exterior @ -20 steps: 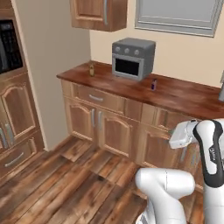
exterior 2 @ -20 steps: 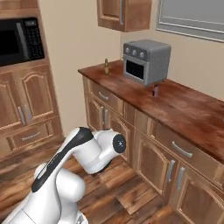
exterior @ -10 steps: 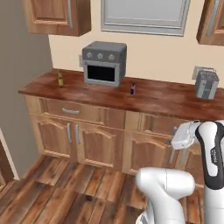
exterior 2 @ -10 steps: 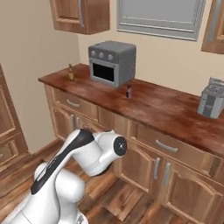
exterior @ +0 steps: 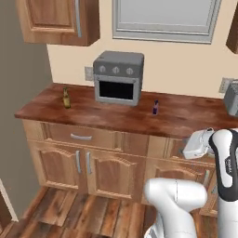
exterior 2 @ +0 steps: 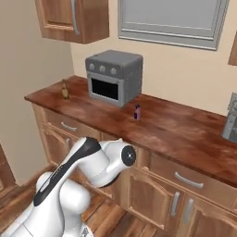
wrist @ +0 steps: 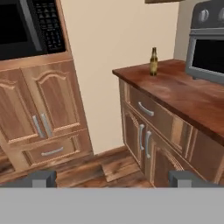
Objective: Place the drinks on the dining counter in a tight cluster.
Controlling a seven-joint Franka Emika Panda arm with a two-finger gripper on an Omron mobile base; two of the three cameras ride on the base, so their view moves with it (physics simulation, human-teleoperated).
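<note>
I am facing the wall counter [exterior: 125, 116] with the grey toaster oven [exterior: 118, 77], not the dining counter, so the step in hand, as I judge it, is fetching a drink from here. The amber-brown bottle [exterior: 66, 98] is standing upright near the counter's left end, well apart from the purple-blue bottle [exterior: 155, 108], which is standing just right of the oven, toward the front. To do this well I am thinking I should pick one bottle, square up to it, and come in level at mid-height with my fingers either side of the body, so I am not tipping a slim upright bottle. The purple-blue one looks nearer to my arm. My arm is folded close to the base, below the counter top, with the hand looking sideways along the cabinet fronts toward the amber bottle [wrist: 153, 61]. My fingers [wrist: 41, 178] are standing spread to their widest, holding nothing.
</note>
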